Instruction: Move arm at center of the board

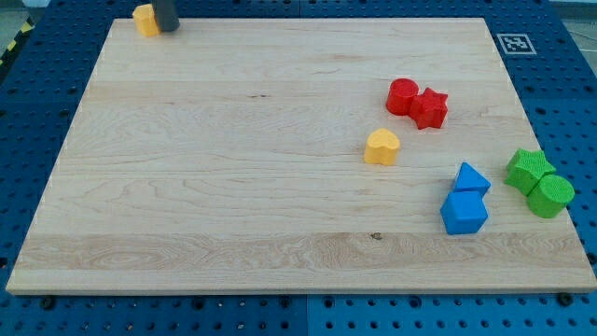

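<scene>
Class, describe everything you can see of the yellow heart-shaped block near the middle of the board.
The yellow heart-shaped block looks like smooth, matte plastic with a slightly paler flat top face. It lies flat on the wooden board, right of centre, its lobes toward the view's right. Nothing touches it: the red blocks sit above it, the blue blocks lower right. My tip is far off, top left.

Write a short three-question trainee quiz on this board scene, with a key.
1. True or false: my tip sits at the board's centre.
2. Which block is right beside my tip? A) yellow block B) red star C) blue triangle
3. Fill in: the green star touches the green ____.

Key
1. False: it is at the view's top left edge.
2. A
3. cylinder
</scene>
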Tool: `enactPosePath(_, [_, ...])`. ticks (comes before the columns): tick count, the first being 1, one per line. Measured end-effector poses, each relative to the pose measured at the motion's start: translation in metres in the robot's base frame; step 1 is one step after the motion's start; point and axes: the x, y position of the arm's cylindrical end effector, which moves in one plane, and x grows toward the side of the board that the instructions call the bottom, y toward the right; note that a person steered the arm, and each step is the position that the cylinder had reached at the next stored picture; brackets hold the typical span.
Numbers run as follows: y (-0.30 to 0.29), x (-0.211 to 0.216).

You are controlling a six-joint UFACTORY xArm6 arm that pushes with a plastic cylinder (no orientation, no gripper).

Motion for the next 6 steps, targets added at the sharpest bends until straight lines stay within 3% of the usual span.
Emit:
enactPosePath(1, [0.003, -0.004])
enactPosePath(2, [0.063, 0.029])
enactPosePath(5, [0.169, 0.256])
enactPosePath(6, [0.248, 0.295])
